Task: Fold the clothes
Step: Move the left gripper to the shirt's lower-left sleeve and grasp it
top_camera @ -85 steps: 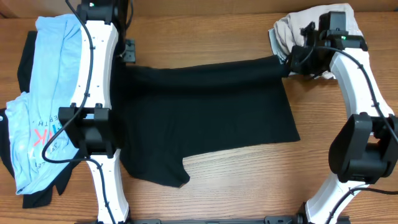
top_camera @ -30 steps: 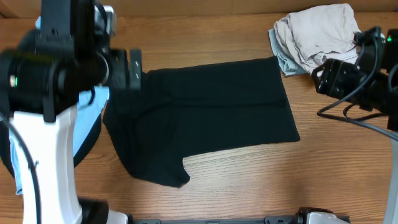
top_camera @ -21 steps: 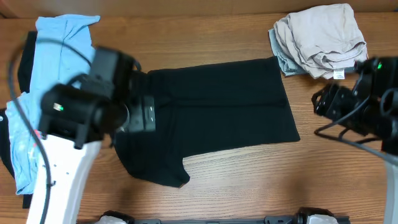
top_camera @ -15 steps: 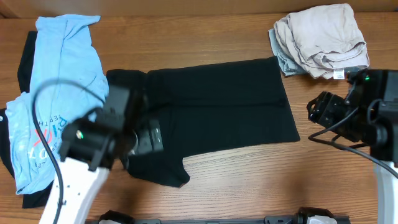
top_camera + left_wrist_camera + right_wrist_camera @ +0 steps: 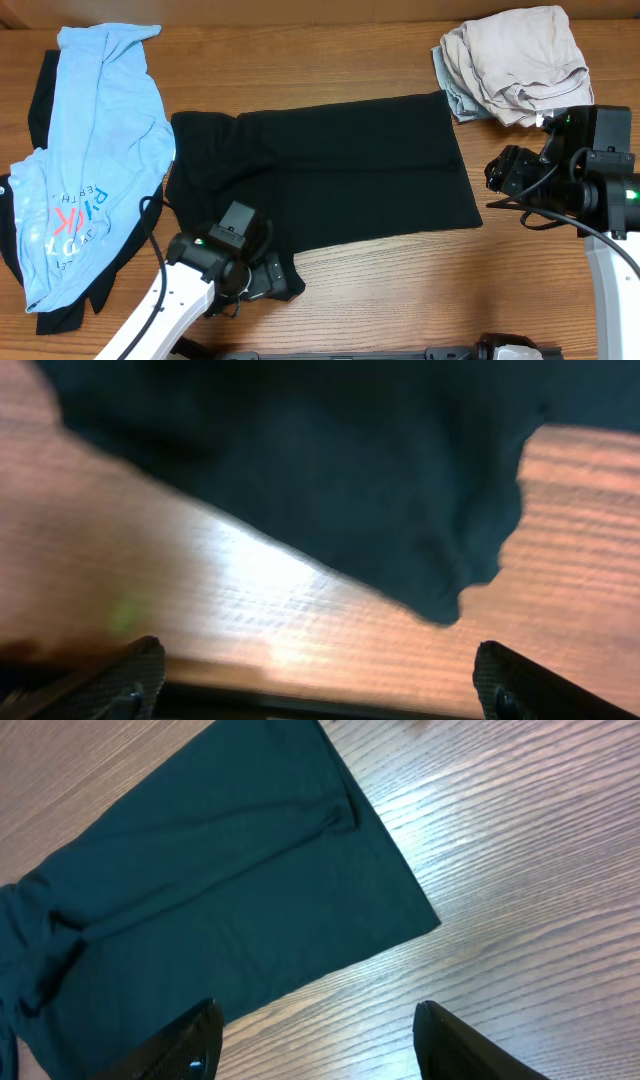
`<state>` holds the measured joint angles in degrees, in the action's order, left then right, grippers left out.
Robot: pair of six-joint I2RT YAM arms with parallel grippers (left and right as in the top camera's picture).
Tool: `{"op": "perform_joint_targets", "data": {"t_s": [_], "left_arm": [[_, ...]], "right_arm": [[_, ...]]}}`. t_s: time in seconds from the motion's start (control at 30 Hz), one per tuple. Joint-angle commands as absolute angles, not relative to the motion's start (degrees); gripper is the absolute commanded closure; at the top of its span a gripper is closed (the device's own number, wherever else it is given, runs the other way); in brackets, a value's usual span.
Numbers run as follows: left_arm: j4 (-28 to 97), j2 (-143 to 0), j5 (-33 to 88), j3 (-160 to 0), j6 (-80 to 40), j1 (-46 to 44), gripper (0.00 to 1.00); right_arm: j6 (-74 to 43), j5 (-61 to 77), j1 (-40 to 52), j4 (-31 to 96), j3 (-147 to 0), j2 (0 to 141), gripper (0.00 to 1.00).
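Observation:
The black garment (image 5: 330, 170) of the clothes lies spread flat in the middle of the table. My left gripper (image 5: 276, 283) hovers low at its front-left corner. In the left wrist view the black cloth (image 5: 300, 470) fills the top, and the left gripper (image 5: 322, 685) is open over bare wood at the table's front edge. My right gripper (image 5: 497, 178) hangs just right of the garment's right edge. The right wrist view shows the garment's corner (image 5: 200, 890) ahead of the open right gripper (image 5: 320, 1045), nothing between its fingers (image 5: 190, 1042).
A light-blue printed tee (image 5: 90, 150) lies crumpled at the left over a dark piece (image 5: 42, 95). A beige and grey pile (image 5: 515, 60) sits at the back right corner. Bare wooden table (image 5: 400, 290) runs along the front.
The left arm has swung from the back left down to the garment's front-left corner. The right arm has drawn away from the beige pile toward the front. The black garment lies still.

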<state>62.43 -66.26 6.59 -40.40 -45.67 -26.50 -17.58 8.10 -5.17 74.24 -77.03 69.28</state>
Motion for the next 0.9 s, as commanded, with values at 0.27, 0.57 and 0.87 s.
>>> {"op": "perform_joint_targets", "data": {"t_s": [0.27,0.57,0.87], "left_arm": [[47.44,-77.3,3.44,-39.22,-31.22,-27.79,0.0],[46.92,-81.34,-2.02,-39.48,-29.28,-20.36,0.16],[52.14,-81.3,14.37,-43.77,-24.95,-20.21,0.25]], "right_arm": [[-17.17,7.51,-5.3,72.64,-76.86,69.25,0.35],[-16.29,7.51,-5.3,72.2,-76.86,69.25,0.35],[-16.29,7.53,-5.3,71.37,-76.86,70.57,0.35]]}}
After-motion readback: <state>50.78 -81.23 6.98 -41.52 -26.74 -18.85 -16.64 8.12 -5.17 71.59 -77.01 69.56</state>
